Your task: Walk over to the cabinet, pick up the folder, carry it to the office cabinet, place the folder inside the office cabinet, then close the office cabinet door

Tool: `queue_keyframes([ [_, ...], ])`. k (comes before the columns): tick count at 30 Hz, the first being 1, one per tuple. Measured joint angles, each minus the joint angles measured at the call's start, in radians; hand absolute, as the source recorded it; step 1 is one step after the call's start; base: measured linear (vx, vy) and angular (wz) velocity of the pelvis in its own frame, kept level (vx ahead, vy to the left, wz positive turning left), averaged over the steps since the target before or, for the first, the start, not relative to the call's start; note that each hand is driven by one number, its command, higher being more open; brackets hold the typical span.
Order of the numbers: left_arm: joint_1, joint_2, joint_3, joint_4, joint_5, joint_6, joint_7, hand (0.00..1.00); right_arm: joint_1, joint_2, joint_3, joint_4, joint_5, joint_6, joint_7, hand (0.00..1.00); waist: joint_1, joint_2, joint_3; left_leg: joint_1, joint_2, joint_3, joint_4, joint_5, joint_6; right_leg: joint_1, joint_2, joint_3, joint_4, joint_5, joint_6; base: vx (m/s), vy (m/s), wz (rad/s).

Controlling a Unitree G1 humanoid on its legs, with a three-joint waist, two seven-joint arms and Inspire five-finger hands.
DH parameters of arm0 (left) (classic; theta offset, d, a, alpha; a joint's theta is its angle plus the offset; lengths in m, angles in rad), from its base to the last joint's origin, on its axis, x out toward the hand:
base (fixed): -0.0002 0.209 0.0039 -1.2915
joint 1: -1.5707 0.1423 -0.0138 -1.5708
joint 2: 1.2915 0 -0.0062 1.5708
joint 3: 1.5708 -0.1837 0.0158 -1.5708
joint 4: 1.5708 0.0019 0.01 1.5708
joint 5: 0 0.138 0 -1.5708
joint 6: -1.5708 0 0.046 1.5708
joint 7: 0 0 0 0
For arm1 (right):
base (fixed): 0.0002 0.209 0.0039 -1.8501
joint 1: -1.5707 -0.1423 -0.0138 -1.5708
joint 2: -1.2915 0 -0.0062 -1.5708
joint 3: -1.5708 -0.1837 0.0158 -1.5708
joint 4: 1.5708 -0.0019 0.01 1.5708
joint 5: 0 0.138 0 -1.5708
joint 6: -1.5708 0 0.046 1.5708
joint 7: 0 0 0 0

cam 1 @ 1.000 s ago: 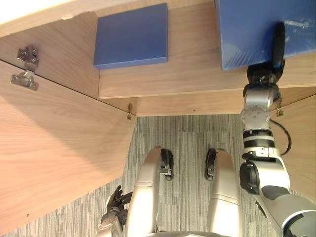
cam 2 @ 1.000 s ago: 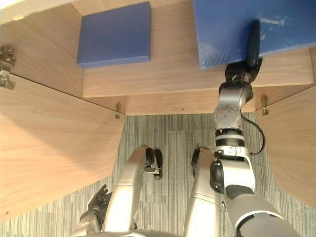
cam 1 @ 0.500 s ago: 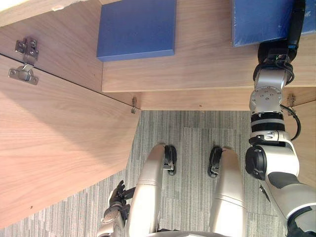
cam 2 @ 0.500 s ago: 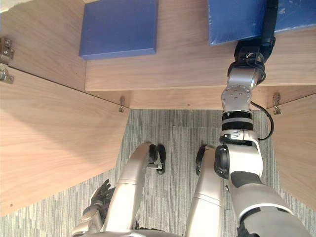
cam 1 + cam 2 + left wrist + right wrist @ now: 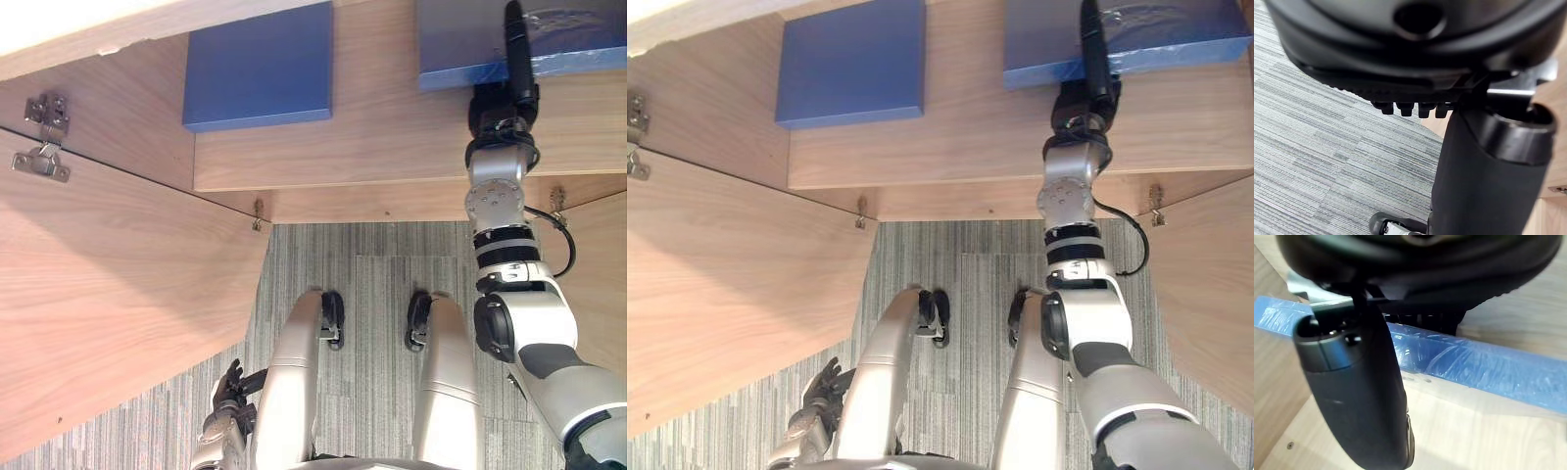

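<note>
A blue folder (image 5: 573, 39) with a glossy wrap lies flat on the wooden cabinet shelf (image 5: 392, 137), at its right side. My right hand (image 5: 517, 59) reaches around the folder's front edge, thumb over its top and fingers beneath, and it is open. In the right wrist view the thumb (image 5: 1361, 396) crosses the folder's edge (image 5: 1484, 367). My left hand (image 5: 230, 392) hangs low at my left side over the carpet, open and holding nothing.
A second blue folder (image 5: 260, 69) lies on the same shelf to the left. The left cabinet door (image 5: 108, 294) stands swung open with a metal hinge (image 5: 44, 147) on it. The right door (image 5: 602, 255) is open too. Grey striped carpet (image 5: 382, 274) lies below.
My right hand has uncurled from the folder and is now open around its front edge. The folder sits deeper in on the shelf than a second ago. The left hand has not moved.
</note>
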Motion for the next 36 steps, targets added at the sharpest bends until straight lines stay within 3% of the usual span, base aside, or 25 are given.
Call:
queue_keyframes([
  [5, 0.0, 0.002, 0.028, 0.004, 0.013, 0.001, -0.006, 1.0, 0.034, -0.002, 0.065, 0.037, -0.158, 0.081, 0.078, 1.0, -0.02, -0.013, 0.006, 0.031, 0.002, 0.001, -0.021, 0.001, -0.004, 0.031, 0.002, -0.004, -0.021, 0.001, 0.001, 0.02, 0.037, -0.02],
  [10, 0.0, 0.019, 0.025, 0.012, 0.045, -0.005, -0.052, 1.0, 0.057, -0.073, 0.176, 0.108, -0.355, 0.142, 0.221, 1.0, -0.034, -0.02, 0.006, 0.054, 0.006, 0.002, -0.038, 0.002, -0.006, 0.057, 0.008, -0.006, -0.046, 0.008, 0.002, 0.02, 0.052, -0.04],
  [21, 0.002, 0.039, 0.014, 0.018, 0.101, -0.02, -0.139, 1.0, 0.067, -0.229, 0.266, 0.21, -0.528, 0.172, 0.408, 1.0, -0.031, -0.032, 0.002, 0.09, 0.003, 0.001, -0.066, 0.003, -0.004, 0.098, 0.007, -0.011, -0.078, 0.012, 0.004, 0.01, 0.038, 0.0],
  [26, 0.001, 0.056, 0.006, 0.017, 0.137, -0.022, -0.162, 1.0, 0.066, -0.346, 0.347, 0.186, -0.769, 0.173, 0.449, 1.0, -0.031, -0.037, 0.002, 0.095, 0.005, 0.002, -0.073, 0.005, -0.001, 0.107, 0.01, -0.012, -0.095, 0.021, 0.005, 0.01, 0.035, -0.03],
  [29, 0.006, 0.067, 0.007, 0.016, 0.154, -0.029, -0.175, 1.0, 0.099, -0.39, 0.407, 0.101, -0.948, 0.172, 0.459, 1.0, -0.032, -0.049, 0.003, 0.118, 0.008, 0.013, -0.098, 0.009, 0.005, 0.126, 0.017, -0.006, -0.121, 0.031, 0.009, 0.01, 0.046, -0.1],
  [30, 0.007, 0.071, 0.007, 0.015, 0.156, -0.029, -0.177, 1.0, 0.141, -0.423, 0.454, 0.003, -1.062, 0.172, 0.457, 1.0, -0.031, -0.055, 0.004, 0.126, 0.012, 0.018, -0.105, 0.009, 0.005, 0.131, 0.021, -0.003, -0.131, 0.033, 0.012, 0.01, 0.034, -0.12],
  [36, 0.009, 0.086, 0.028, 0.008, 0.168, -0.033, -0.178, 1.0, 0.34, -0.554, 0.567, -0.363, -1.392, 0.151, 0.454, 1.0, -0.042, -0.097, 0.01, 0.145, 0.02, 0.03, -0.131, 0.009, 0.006, 0.143, 0.032, 0.004, -0.157, 0.042, 0.01, 0.03, 0.027, -0.09],
])
